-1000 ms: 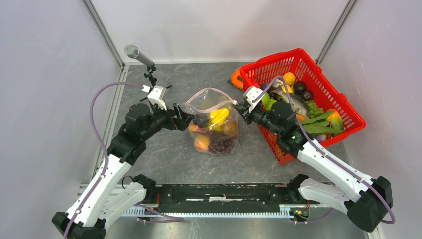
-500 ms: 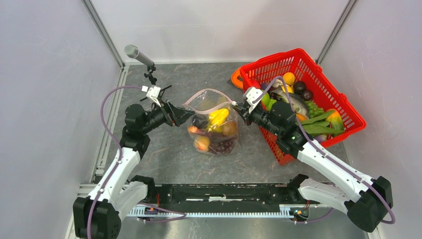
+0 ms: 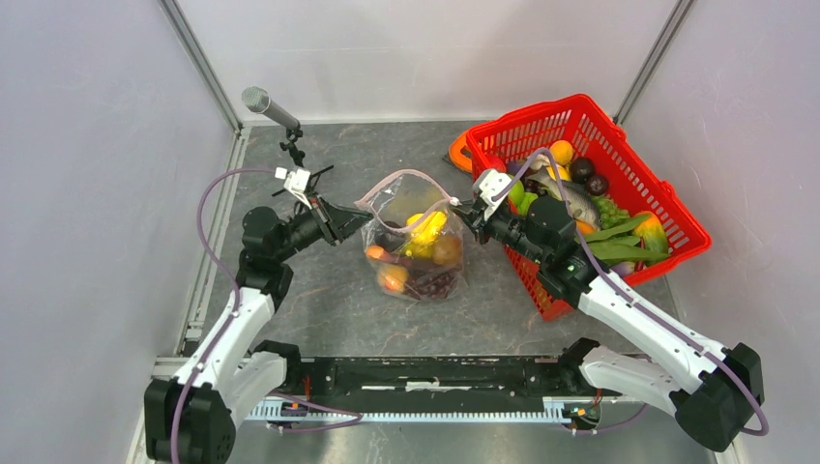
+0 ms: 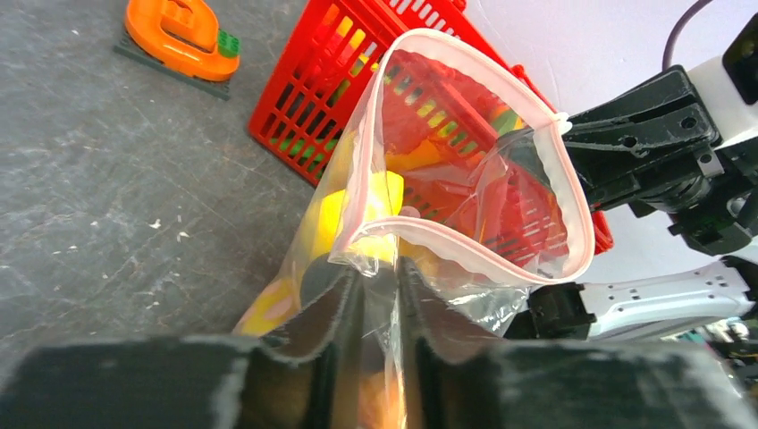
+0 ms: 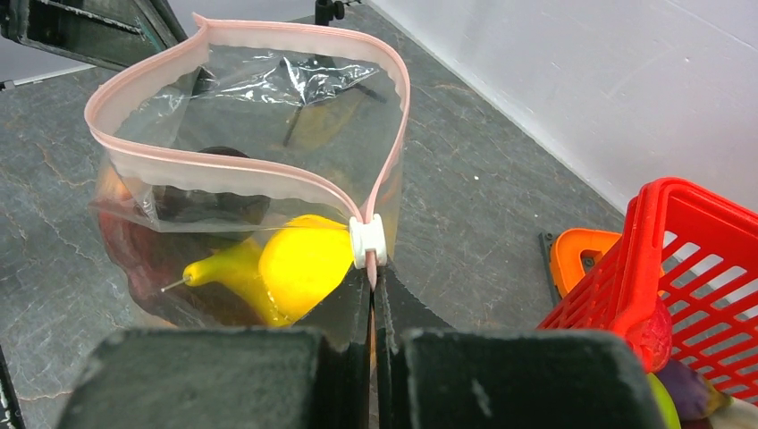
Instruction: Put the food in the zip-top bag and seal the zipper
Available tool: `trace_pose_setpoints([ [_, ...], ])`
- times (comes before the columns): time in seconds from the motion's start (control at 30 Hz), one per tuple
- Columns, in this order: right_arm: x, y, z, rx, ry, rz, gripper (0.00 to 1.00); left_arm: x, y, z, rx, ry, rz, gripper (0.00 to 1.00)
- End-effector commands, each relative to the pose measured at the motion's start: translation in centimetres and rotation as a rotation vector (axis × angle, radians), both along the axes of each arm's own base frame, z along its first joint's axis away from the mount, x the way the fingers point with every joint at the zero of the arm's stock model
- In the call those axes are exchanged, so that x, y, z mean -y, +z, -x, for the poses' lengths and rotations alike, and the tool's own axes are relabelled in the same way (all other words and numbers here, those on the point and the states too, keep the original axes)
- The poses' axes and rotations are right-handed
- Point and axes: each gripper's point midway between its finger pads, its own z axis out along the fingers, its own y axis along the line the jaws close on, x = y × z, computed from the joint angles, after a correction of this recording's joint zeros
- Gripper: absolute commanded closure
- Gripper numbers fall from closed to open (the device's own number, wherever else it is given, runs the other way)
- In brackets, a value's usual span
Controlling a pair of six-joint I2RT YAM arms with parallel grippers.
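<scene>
Left hand [image 3: 361,220] clamps zip-top bag [image 3: 418,263] left rim; right hand [image 3: 460,209] pinches right rim, zipper [image 5: 223,165] gaping between.

Mid-table: zip-top bag [image 3: 392,193], food [image 3: 425,227] inside; left gripper [image 3: 363,220] at left edge, right gripper [image 3: 458,208] at right; basket [image 3: 530,116] farther right.

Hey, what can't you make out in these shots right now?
Top view: the right arm covers part of the red basket's contents.
Left wrist view: the left gripper, blurred, hides the zip-top bag's lower half.
Right wrist view: a dark food piece behind crinkled plastic is unidentifiable.
</scene>
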Motion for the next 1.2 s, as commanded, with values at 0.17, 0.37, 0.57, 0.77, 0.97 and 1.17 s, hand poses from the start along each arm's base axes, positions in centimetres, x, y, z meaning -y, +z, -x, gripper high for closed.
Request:
trace_pose_setpoints([
  [0.17, 0.7, 1.6, -0.3, 0.030, -0.042, -0.056, 1.00, -3.0, 1.4, -1.0, 0.034, 0.210, -0.129, 0.98],
  [0.37, 1.7, 1.4, 0.0, 0.010, -0.084, -0.083, 1.00, -6.0, 1.8, -1.6, -0.004, 0.399, -0.202, 0.98],
  [0.57, 1.8, 2.9, 1.9, 0.021, -0.022, -0.152, 1.00, -6.9, 3.1, -0.7, 0.022, 0.427, -0.263, 0.98],
  [0.77, 0.4, 5.2, 4.7, 0.007, 0.133, -0.229, 1.00, -5.3, 4.3, 0.7, -0.007, 0.295, -0.273, 0.98],
  [0.97, 0.2, 5.1, 5.5, -0.038, 0.161, -0.260, 1.00, -6.1, 4.6, 1.7, -0.027, 0.326, -0.312, 0.92],
  [1.17, -0.2, 3.5, 4.7, -0.074, 0.144, -0.246, 1.00, -6.0, 5.8, 1.7, -0.008, 0.322, -0.303, 0.32],
])
